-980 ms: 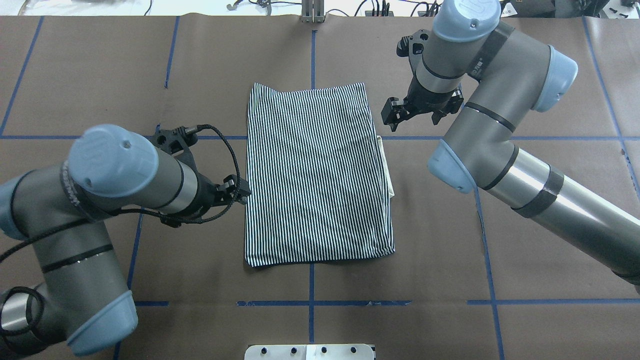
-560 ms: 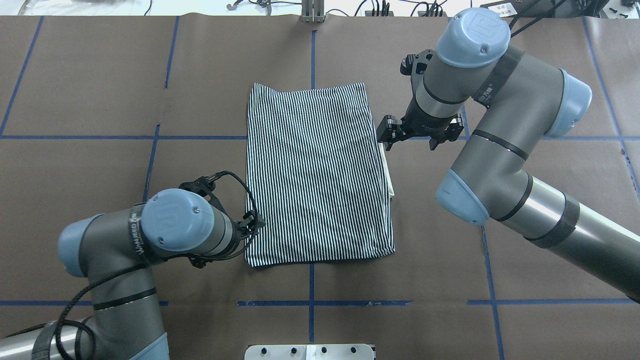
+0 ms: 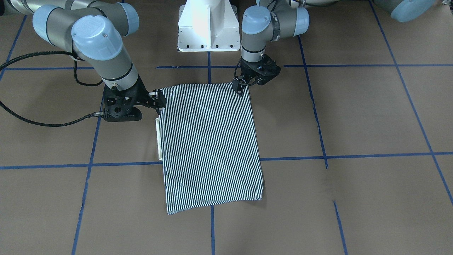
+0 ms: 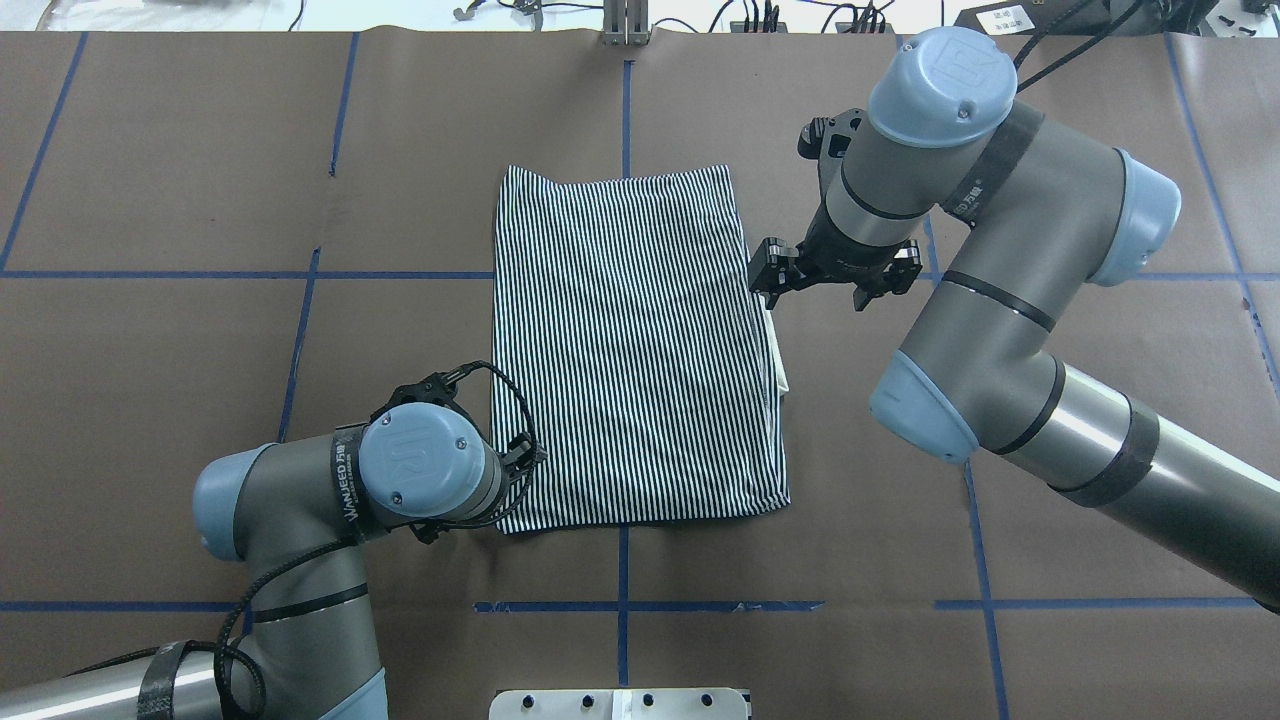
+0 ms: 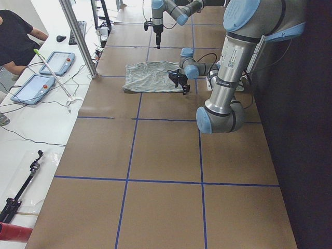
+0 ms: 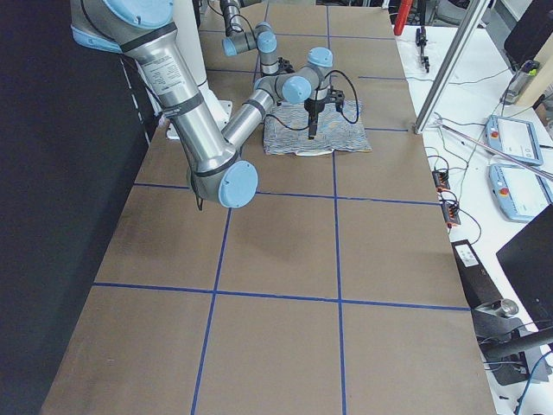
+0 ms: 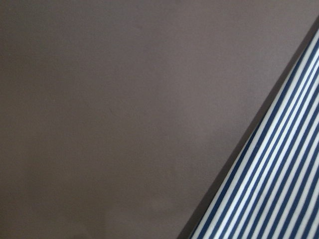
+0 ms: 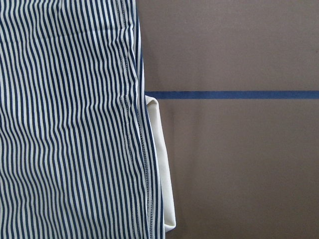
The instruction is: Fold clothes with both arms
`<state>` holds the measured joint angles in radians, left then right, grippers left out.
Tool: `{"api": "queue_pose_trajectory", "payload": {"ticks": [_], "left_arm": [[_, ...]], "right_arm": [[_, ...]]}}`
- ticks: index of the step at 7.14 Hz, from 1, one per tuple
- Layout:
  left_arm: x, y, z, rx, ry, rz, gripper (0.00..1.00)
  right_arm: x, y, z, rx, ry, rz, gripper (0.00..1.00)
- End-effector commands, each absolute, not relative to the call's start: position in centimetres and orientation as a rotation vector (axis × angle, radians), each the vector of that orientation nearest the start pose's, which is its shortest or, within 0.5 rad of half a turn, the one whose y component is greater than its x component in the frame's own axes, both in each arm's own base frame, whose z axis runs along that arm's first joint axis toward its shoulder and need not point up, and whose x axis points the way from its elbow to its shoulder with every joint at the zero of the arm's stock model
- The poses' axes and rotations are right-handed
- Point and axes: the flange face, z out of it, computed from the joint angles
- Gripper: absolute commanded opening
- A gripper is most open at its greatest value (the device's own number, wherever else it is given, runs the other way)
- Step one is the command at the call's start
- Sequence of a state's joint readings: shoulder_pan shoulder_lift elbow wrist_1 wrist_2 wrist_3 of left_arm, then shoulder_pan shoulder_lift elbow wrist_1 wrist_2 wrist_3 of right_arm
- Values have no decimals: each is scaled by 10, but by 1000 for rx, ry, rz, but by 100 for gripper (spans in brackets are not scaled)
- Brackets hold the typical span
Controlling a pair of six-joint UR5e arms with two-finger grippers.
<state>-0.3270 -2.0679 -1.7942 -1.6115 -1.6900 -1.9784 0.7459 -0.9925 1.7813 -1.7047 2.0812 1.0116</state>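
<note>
The striped shirt [image 4: 630, 350] lies folded into a flat rectangle at the table's middle, its cream collar [image 4: 778, 350] poking out from under the right edge. The same shirt [image 3: 212, 141] fills the centre of the front view. My left gripper [image 4: 525, 460] points down at its near-left corner [image 3: 240, 88], wide open. My right gripper [image 4: 768, 285] stands open at the right edge [image 3: 160, 102], just beyond the collar. The right wrist view shows stripes and collar [image 8: 164, 174], while the left wrist view shows the shirt's edge [image 7: 279, 189].
Blue tape lines [image 4: 620, 606] grid the brown table cover. The white pedestal base [image 3: 208, 28] stands behind the shirt. An aluminium post [image 5: 78, 36] and tablets [image 5: 31, 88] are on the bench past the far edge.
My left arm swung along the shirt's left edge toward me, down to its near-left corner. My right gripper shifted slightly closer to the shirt's right edge. The shirt has not moved.
</note>
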Motion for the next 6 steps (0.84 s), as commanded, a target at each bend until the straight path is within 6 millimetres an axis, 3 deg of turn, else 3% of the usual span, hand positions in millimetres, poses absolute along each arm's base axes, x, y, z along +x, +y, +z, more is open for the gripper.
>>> {"api": "queue_pose_trajectory", "payload": {"ticks": [1,3,4,6], "left_arm": [[565,-317,273,-149,781,-646,96],[572,-305,276,-158,774,-628,90],[572,-304,274,-158,777,-627,79],[572,-304,272,-160,781,-626,36]], "right_arm": [[-413,-497,248,-4,-806,10,100],[-413,-497,248,-5,-805,10,100],[-413,-497,247,-4,-806,10,100],[-414,-497,247,-7,-804,10,100]]}}
